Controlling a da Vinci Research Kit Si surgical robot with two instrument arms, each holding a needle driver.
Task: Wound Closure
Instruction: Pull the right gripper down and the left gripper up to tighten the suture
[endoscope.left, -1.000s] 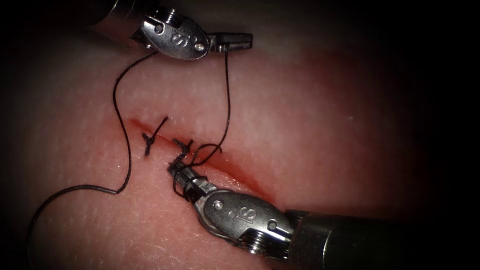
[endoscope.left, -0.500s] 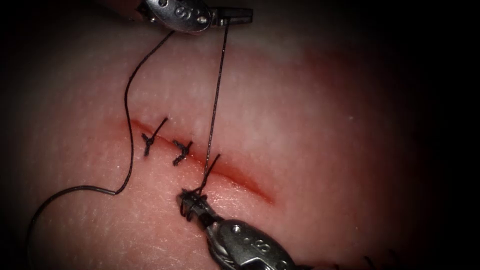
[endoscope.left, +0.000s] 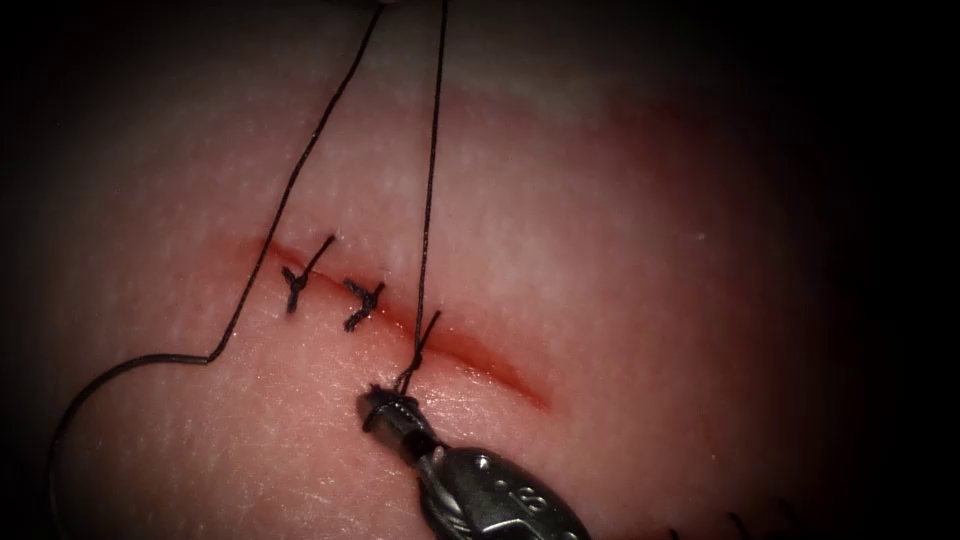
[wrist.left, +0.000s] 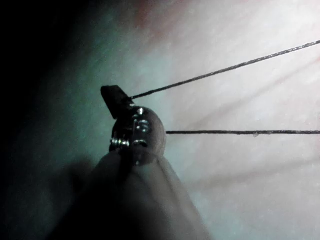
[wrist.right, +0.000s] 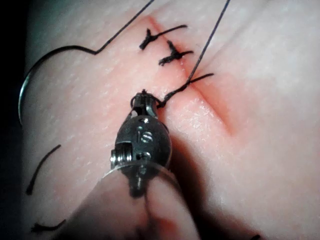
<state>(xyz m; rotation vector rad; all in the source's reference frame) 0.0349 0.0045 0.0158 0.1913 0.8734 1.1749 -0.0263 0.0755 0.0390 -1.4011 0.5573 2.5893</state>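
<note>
The right tool (endoscope.left: 385, 408) is clamping its jaws tight on the thread (endoscope.left: 428, 200) just below the cut (endoscope.left: 440, 335), loops of thread wound around its tip. The left tool (wrist.left: 116, 99) is gripping the same thread, jaws closed, well above the cut. The needle (endoscope.left: 75, 425) is lying free on the tissue (endoscope.left: 650, 300) left of the cut, near two knotted stitches (endoscope.left: 296, 285).

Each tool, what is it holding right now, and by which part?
Left tool: shut on the thread, on the taut strand rising from the cut. Right tool: shut on thread wrapped around its tip. Needle lies free on the tissue.
</note>
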